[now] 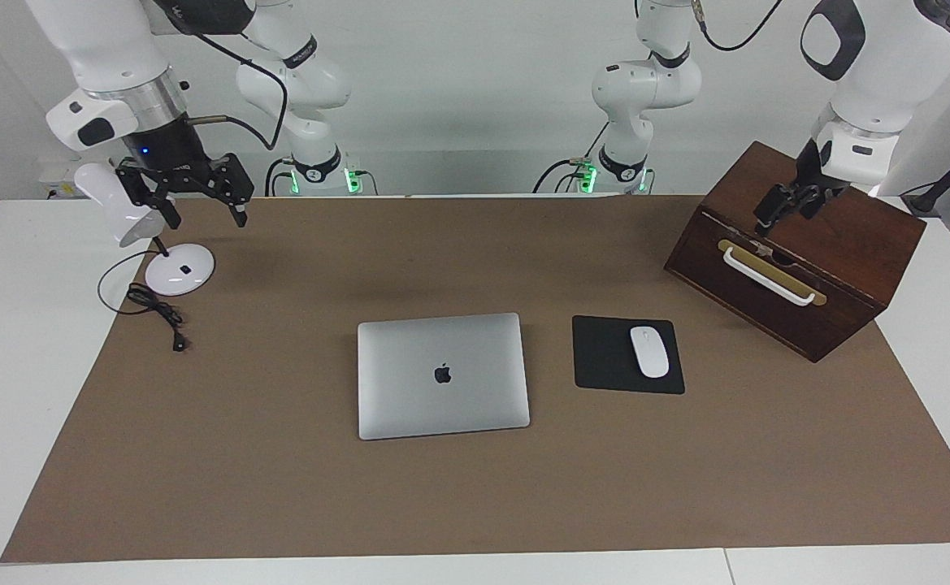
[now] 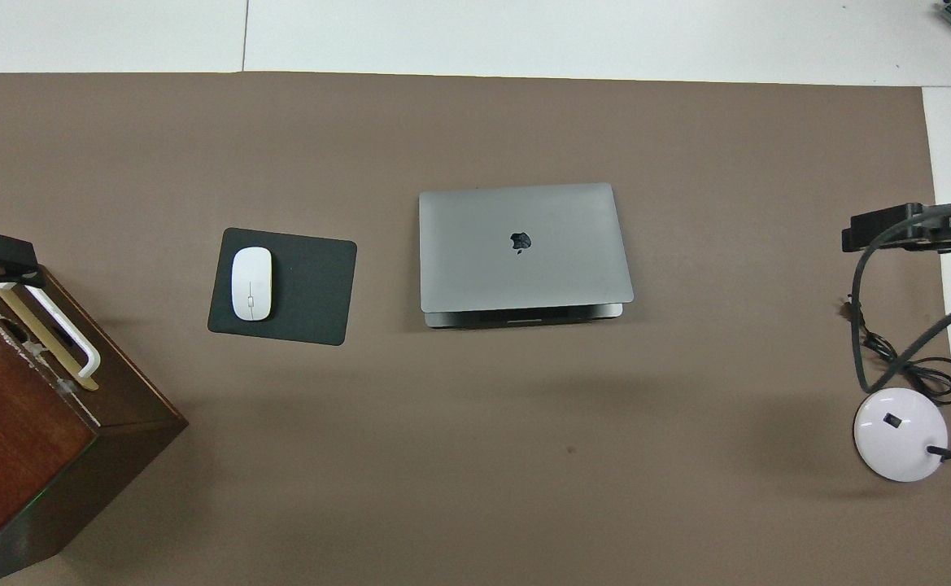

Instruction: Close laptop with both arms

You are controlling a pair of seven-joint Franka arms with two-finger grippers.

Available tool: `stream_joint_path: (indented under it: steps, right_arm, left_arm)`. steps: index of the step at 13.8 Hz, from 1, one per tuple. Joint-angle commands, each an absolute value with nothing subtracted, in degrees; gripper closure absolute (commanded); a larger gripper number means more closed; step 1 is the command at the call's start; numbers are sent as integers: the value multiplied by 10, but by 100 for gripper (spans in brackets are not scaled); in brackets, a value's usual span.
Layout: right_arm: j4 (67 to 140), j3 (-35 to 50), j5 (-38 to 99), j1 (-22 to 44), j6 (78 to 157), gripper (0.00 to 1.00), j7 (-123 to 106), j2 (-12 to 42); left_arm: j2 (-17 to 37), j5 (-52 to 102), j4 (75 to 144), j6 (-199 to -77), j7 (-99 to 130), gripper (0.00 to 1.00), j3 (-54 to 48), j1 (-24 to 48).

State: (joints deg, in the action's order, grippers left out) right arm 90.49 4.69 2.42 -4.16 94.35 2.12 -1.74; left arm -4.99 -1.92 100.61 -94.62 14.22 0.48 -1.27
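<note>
Facing view, largest things first: a white table (image 1: 19, 341) covered by a brown mat (image 1: 279, 487). Two white robot arms stand at the robots' edge. At the left arm's end sits a dark wooden box (image 1: 840, 244) with a white handle (image 1: 767, 276) on its front face. The left gripper (image 1: 775, 213) hangs over the top front edge of that box, just above the handle, with its black fingers spread apart and nothing between them. At the right arm's end, the right gripper (image 1: 202, 207) hangs over the corner of the mat beside a white desk lamp (image 1: 162, 252), its fingers spread wide and empty.

At the middle of the mat lies the silver laptop (image 1: 442, 375), lid down and flat, apple logo facing up, well apart from both grippers. In the overhead view a thin strip of its base (image 2: 524, 315) shows past the lid's edge nearest the robots. Beside the laptop, toward the left arm's end, lies a black mouse pad (image 1: 605, 357) with a white mouse (image 1: 649, 352) on it. A black cord (image 1: 153, 313) coils near the lamp's round base.
</note>
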Motion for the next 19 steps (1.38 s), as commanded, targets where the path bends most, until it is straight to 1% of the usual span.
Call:
stream_joint_path:
  steps: [1, 5, 7, 13, 16, 19]
  right_arm:
    - [913, 55, 40, -56, 946, 0, 24, -25]
    - [918, 55, 38, -55, 940, 0, 18, -28]
    - [918, 55, 36, -55, 933, 0, 14, -28]
    - [918, 56, 33, -55, 917, 0, 13, -29]
    - [918, 56, 33, -55, 917, 0, 15, -30]
    - [918, 56, 28, -54, 917, 0, 16, -30]
  left_arm:
    - [-65, -21, 1034, -978, 96, 0, 11, -3]
    - [-48, -4, 1027, -999, 86, 0, 11, -3]
    - [-46, -4, 1019, -988, 86, 0, 11, -2]
    - [-70, -3, 1014, -960, 82, 0, 9, 10]
    - [-69, -5, 989, -929, 82, 0, 3, 9]
    - [-70, -3, 991, -938, 81, 0, -6, 9]
